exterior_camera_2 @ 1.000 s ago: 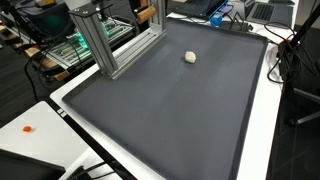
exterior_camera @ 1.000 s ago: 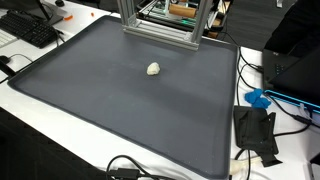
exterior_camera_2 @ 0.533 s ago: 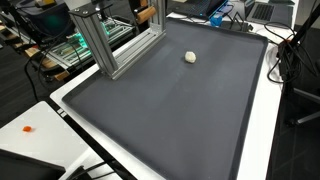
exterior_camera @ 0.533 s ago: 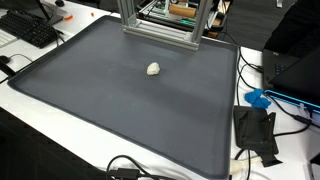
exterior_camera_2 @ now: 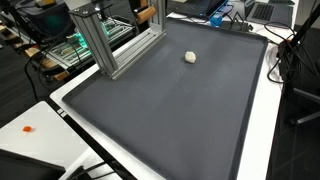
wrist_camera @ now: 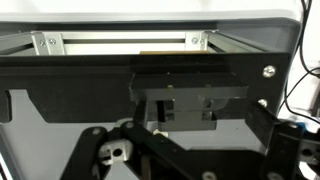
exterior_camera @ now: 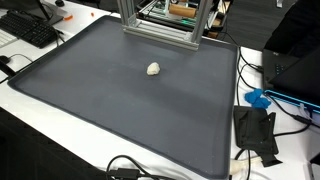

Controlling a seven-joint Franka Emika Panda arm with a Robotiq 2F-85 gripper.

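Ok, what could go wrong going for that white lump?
1. The white lump is small and rounded on the smooth grey mat; an off-centre touch may roll it away.
2. The wrist view shows the aluminium frame close ahead, but little of the lump, so the approach is likely blind and could clip that frame.

A robotics lab or workshop: an aluminium extrusion frame (exterior_camera: 160,25) at the table's (exterior_camera: 40,122) far edge, a keyboard (exterior_camera: 30,30), loose cables (exterior_camera: 130,168) and green circuit boards (exterior_camera_2: 75,47) alongside.
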